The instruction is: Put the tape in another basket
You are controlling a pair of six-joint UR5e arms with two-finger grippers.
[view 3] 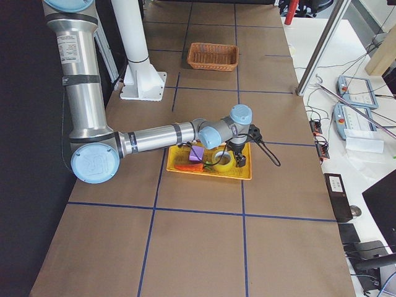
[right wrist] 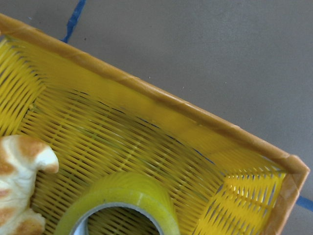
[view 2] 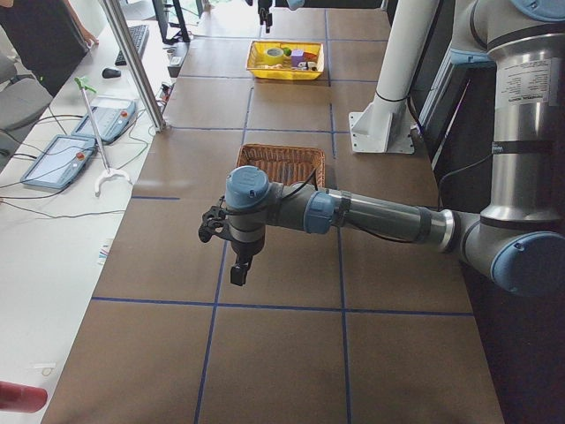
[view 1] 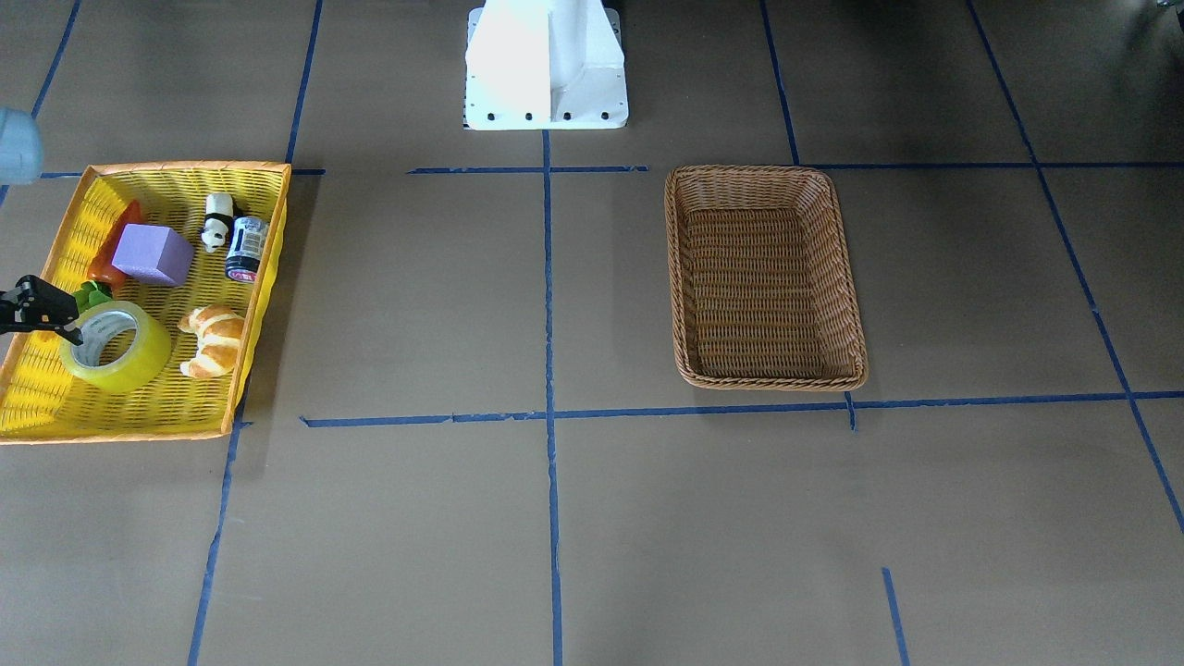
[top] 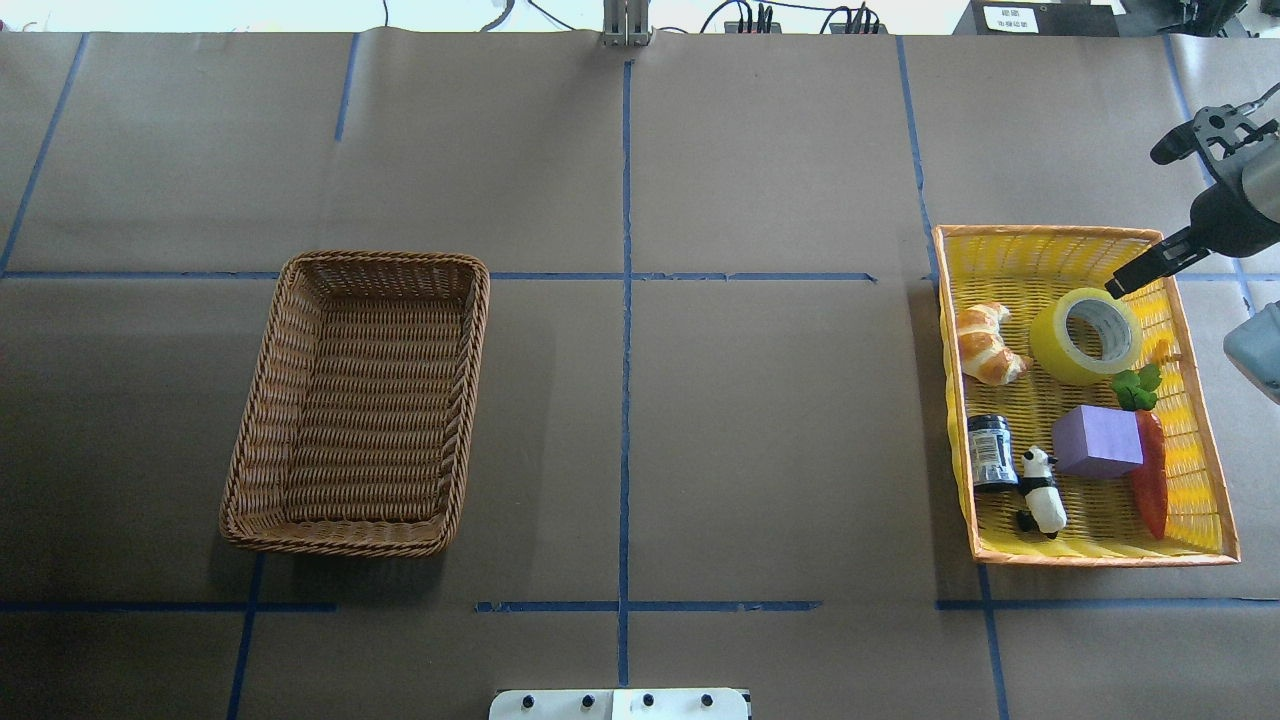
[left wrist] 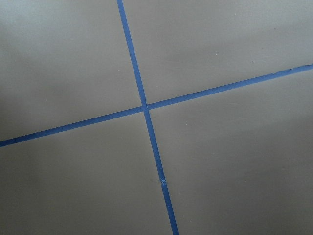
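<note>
While your right gripper (top: pixel 1135 222) hangs spread at the packing tape roll (top: pixel 1048 345), which lies flat in the yellow basket (top: pixel 1080 232) just beside the croissant (top: pixel 985 345), drop one finger inside the core, one outside, then pinch firmly. You cannot tell the left gripper (view 2: pixel 237 269) state.

I can read no text in any view. The white label (top: pixel 1012 17) on the black box (top: pixel 1080 20) beyond the yellow basket (top: pixel 1050 231), and the printed band on the can (top: pixel 991 455) inside that basket, are too small to resolve.
</note>
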